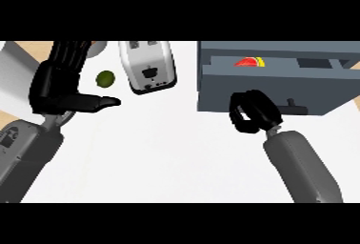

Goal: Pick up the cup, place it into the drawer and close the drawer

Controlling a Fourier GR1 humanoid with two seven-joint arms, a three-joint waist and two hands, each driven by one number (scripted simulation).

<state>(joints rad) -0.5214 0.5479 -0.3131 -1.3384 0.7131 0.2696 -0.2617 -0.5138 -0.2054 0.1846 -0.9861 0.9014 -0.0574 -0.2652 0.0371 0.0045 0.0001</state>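
The cup [247, 62], red with a yellow edge, lies inside the open drawer [218, 90], towards its rear left part. Only its upper part shows, so it cannot be told whether it stands upright or lies on its side.

Handling, as a judgement: the cup is small, and probably light and rigid. Its wall is likely smooth and may slip between the fingers. If a further grasp is needed, take it across the wall, thumb opposite the fingers, not by the rim.

No hand touches the cup. The right hand [253, 112] is at the drawer's front panel, just left of the handle [292, 106]. Its fingers are curled together and enclose nothing visible. Whether they touch the panel cannot be told.

With the cup inside, the closing step remains. A push on the front panel, near its middle, should run the drawer in straight.

The left hand [56, 81] rests at the view's left, fingers straight and thumb extended. A small green fruit [105, 78] and a toaster [147, 64] stand beside it on the white counter [169, 152], well apart from the drawer.
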